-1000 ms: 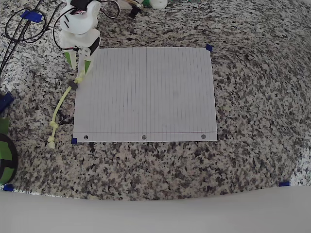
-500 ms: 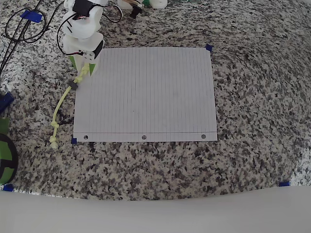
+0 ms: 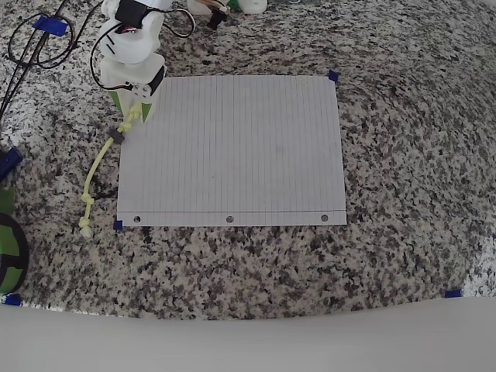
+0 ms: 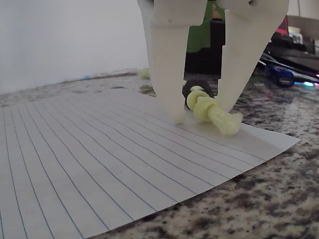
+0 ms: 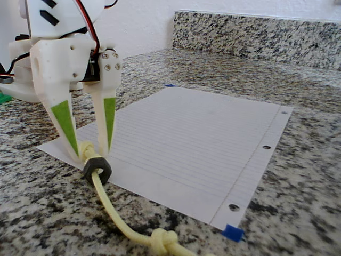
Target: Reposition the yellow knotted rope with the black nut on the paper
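Granite tabletop (image 3: 403,155) carrying the paper (image 3: 232,147), a white lined sheet with three punched holes along its near long edge in the overhead view. The hand (image 5: 89,145) stands at the sheet's far-left corner in that view, its two fingers pointing down and parted, the tips at or just above the sheet; it grips nothing. The step in hand appears to be the grasp of the rope's upper end, before any carry onto the sheet. The yellow knotted rope (image 3: 99,167) lies mostly off the sheet on the stone to its left, running from its end knot at the sheet's corner down to two further knots near the sheet's lower left corner. In the wrist view that end knot (image 4: 212,112) sits between the fingers, close against the right one. The black nut (image 5: 96,169) is threaded on the cord just beyond the knot, outside the fingers. The next move likely calls for closing squarely on the knot, then drawing rope and nut toward the sheet's middle.
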Robot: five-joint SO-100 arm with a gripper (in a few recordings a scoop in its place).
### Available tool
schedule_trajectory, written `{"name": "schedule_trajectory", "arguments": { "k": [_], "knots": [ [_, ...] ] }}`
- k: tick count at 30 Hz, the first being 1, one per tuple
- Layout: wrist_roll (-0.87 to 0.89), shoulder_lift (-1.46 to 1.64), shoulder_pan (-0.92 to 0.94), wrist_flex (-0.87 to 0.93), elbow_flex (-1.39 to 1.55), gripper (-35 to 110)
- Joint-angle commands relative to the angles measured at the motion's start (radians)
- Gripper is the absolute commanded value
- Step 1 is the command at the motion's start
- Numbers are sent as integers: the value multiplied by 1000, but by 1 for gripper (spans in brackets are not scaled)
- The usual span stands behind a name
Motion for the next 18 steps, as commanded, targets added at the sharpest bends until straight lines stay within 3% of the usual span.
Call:
{"name": "schedule_trajectory", "arguments": {
  "k": [1,11,14,18],
  "knots": [
    [-3,11,2,43,-9,34],
    [-5,26,3,84,-9,34],
    [-5,25,5,78,-9,23],
    [-5,28,5,69,-9,21]
  ]
}}
